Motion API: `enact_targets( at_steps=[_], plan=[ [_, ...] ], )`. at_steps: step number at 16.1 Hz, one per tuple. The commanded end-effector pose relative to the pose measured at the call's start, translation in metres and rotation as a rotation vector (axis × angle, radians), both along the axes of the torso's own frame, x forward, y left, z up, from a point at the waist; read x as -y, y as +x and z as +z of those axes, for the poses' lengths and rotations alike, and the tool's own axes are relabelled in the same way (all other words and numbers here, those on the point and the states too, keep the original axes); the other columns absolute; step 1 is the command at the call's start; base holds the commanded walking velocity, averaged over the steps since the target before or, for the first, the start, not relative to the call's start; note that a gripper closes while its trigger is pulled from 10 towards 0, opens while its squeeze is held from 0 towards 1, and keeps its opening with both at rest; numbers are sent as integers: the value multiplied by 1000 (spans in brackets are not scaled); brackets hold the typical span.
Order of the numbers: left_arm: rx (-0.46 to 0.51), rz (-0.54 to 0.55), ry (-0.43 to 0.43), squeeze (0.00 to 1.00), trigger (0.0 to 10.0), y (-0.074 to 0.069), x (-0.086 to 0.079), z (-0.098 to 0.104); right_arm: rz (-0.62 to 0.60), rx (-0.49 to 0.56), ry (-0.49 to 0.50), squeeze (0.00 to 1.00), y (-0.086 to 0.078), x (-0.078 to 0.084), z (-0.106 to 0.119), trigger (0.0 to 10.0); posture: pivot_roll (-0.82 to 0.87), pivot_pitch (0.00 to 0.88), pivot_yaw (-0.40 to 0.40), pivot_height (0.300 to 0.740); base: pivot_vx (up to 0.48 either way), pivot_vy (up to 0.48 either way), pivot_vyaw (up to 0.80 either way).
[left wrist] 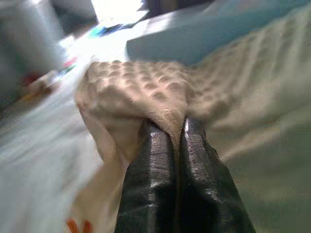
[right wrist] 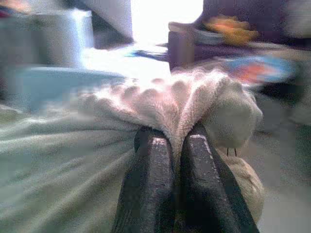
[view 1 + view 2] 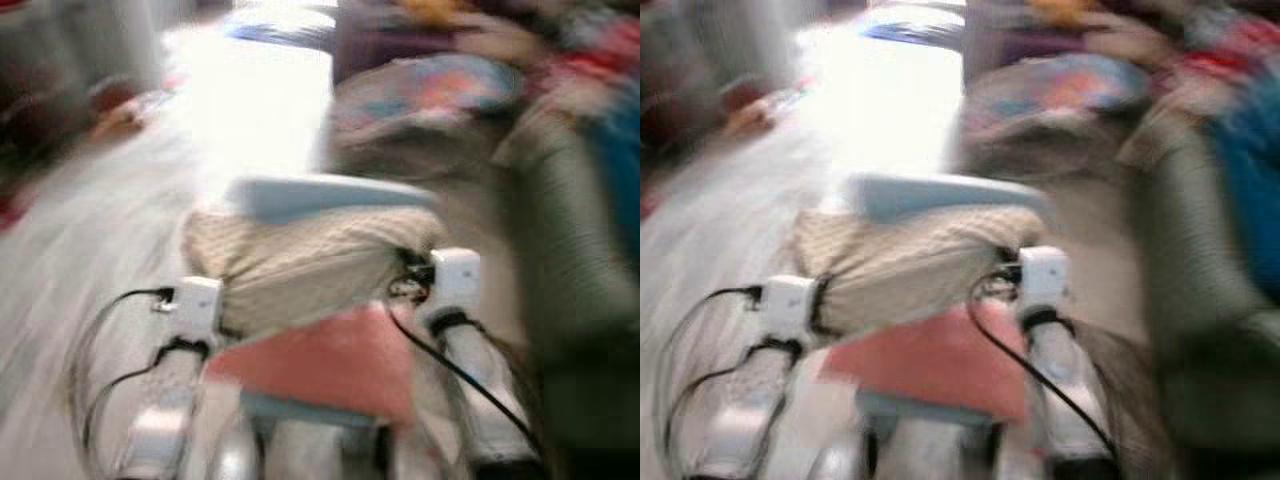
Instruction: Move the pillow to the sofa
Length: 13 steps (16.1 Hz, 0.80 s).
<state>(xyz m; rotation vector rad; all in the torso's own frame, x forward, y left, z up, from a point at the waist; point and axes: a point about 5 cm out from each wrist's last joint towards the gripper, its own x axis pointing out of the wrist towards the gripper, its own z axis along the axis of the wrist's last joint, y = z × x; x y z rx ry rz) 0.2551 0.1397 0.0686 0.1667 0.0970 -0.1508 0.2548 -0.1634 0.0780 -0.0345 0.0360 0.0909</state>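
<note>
- Pillow (image 3: 310, 262): cream, bumpy-textured cushion carried between the two arms in front of the robot's chest, its ends bunched where the fingers pinch the fabric; head views blurred.
- Left gripper (image 1: 176, 127): fingers (image 1: 150, 160) pressed together on a fold of the pillow's cream cover at its left end.
- Right gripper (image 2: 177, 131): fingers (image 2: 201, 155) closed tight on a gathered ridge of the same fabric at the pillow's right end.
- Pale blue panel (image 3: 325, 195): flat, lying along the far edge of the pillow, touching it.
- Pink piece (image 3: 325, 360): sits just below the pillow, between the silver arms; what it is cannot be told.
- Sofa (image 3: 590, 280): grey-green, on the robot's right, with colourful cloth (image 3: 440, 90) heaped beyond it.
- Floor (image 3: 250, 100): pale, brightly lit ahead.
</note>
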Motion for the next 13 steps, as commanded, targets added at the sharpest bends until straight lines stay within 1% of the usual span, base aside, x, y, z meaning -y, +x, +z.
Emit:
enact_targets(
  at_steps=[1,2,3,5,7,11,13],
  plan=[
    [11,-14,4,0,10000,-5,4,0,-50,33,4,0,5,9,8,10000,-21,0,-16,740,0,0,0],
    [3,-2,16,0,10000,-5,4,-1,-48,35,7,0,5,8,9,10000,-22,0,-16,740,0,0,0],
    [-9,-6,2,0,10000,-5,6,-2,-45,34,8,0,5,7,9,10000,-22,0,-16,740,0,0,0],
    [-11,-18,15,0,10000,-6,8,-3,-40,31,12,0,4,5,8,10000,-23,0,-17,740,0,0,0],
    [-16,-19,2,0,10000,-6,9,-4,-42,31,12,0,4,6,9,10000,-24,0,-17,740,0,0,0],
    [-5,-49,-10,0,10000,-6,11,-2,-47,26,18,0,5,6,8,10000,-25,0,-20,740,0,0,0],
    [1,-58,-20,0,10000,-4,13,1,-48,11,40,0,6,7,7,10000,-26,0,-22,740,0,0,0]
  ],
)
